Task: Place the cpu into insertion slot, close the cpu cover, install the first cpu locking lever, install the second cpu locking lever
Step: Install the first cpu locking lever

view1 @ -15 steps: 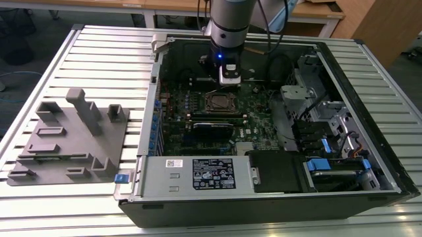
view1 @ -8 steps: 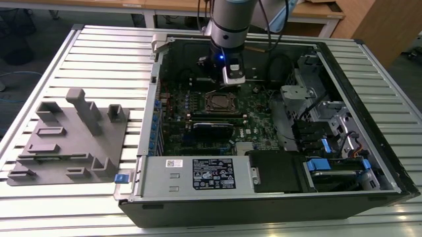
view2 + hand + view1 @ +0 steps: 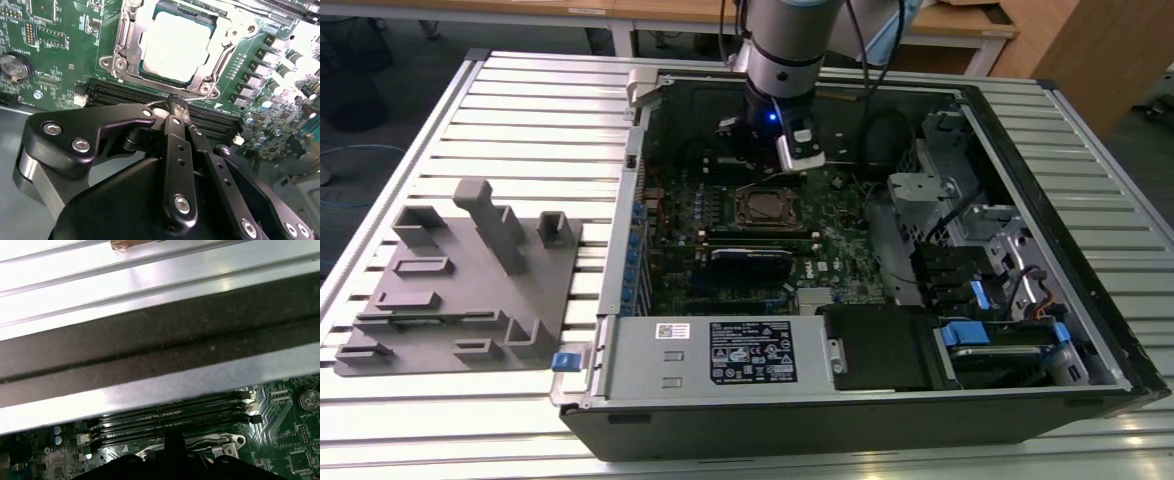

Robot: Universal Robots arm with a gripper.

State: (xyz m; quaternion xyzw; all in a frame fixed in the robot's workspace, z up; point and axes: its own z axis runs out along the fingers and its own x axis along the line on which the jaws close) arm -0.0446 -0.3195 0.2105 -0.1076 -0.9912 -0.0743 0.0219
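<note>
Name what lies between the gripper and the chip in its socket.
In the second wrist view, long black memory slots and the near edge of the silver frame lie between the gripper and the chip.

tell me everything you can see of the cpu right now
The cpu is a flat square chip with a pale silver metal top that glares under the light in the second wrist view. It lies flat and level with the green board. The cpu cover frames it, its silver bars lying along the chip's rim. The gripper is by the cover's edge, and nothing touches the chip's bare top.
</note>
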